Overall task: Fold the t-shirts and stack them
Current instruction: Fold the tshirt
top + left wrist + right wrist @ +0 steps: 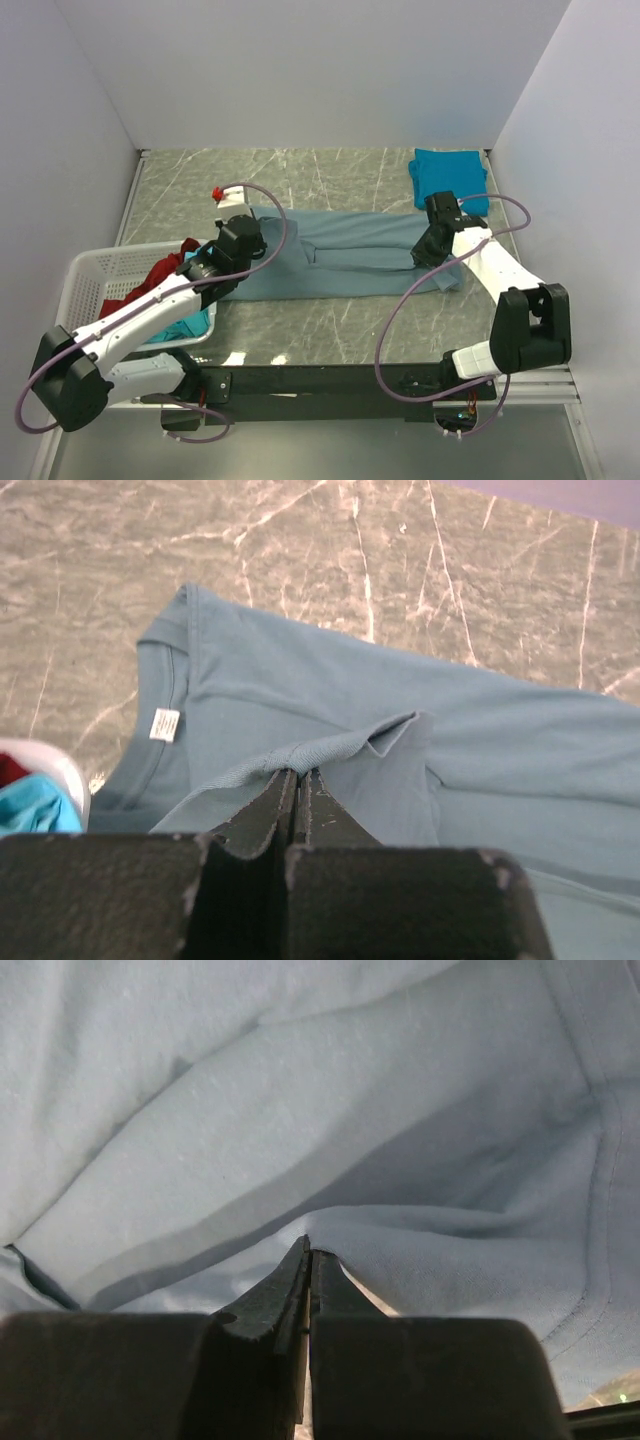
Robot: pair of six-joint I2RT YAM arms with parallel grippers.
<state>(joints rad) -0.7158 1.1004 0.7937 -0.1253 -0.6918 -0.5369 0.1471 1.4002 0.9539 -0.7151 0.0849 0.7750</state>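
Observation:
A large dusty grey-blue t-shirt (pixel 345 255) lies spread lengthwise across the middle of the table. My left gripper (pixel 243 232) is shut on a ribbed edge of it near the collar end; the left wrist view shows the pinched cloth (pixel 330 745) at the fingertips (pixel 297 772). My right gripper (pixel 432 245) is shut on the shirt's right end, cloth (pixel 420 1240) bunched at its tips (pixel 308 1250). A folded teal-blue t-shirt (pixel 447 175) lies at the back right. Red (pixel 150 280) and turquoise (pixel 185 325) shirts sit in the basket.
A white lattice laundry basket (pixel 100 270) stands at the left edge beside my left arm. A small red thing (pixel 217 191) sits on the white block on top of the left gripper. White walls close in the back and both sides.

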